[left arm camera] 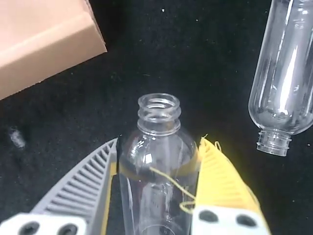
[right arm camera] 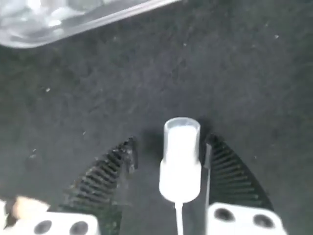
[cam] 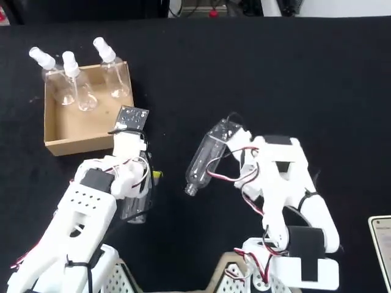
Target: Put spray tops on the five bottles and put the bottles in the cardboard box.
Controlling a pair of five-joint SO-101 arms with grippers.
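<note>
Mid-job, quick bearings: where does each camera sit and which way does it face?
High view: fixed above, looking down on the black table; both arms, the cardboard box.
Left wrist view: on the left wrist, looking along the left pincer, shut on an uncapped bottle.
Right wrist view: on the right wrist, looking down past the right pincer and a spray top.
Shared: high and left wrist views both show the lying bottle and the cardboard box.

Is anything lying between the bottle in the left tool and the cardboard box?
Nothing visible: bare black table separates the held bottle from the cardboard box. The other uncapped bottle lies off to the side, clear of that path.
</note>
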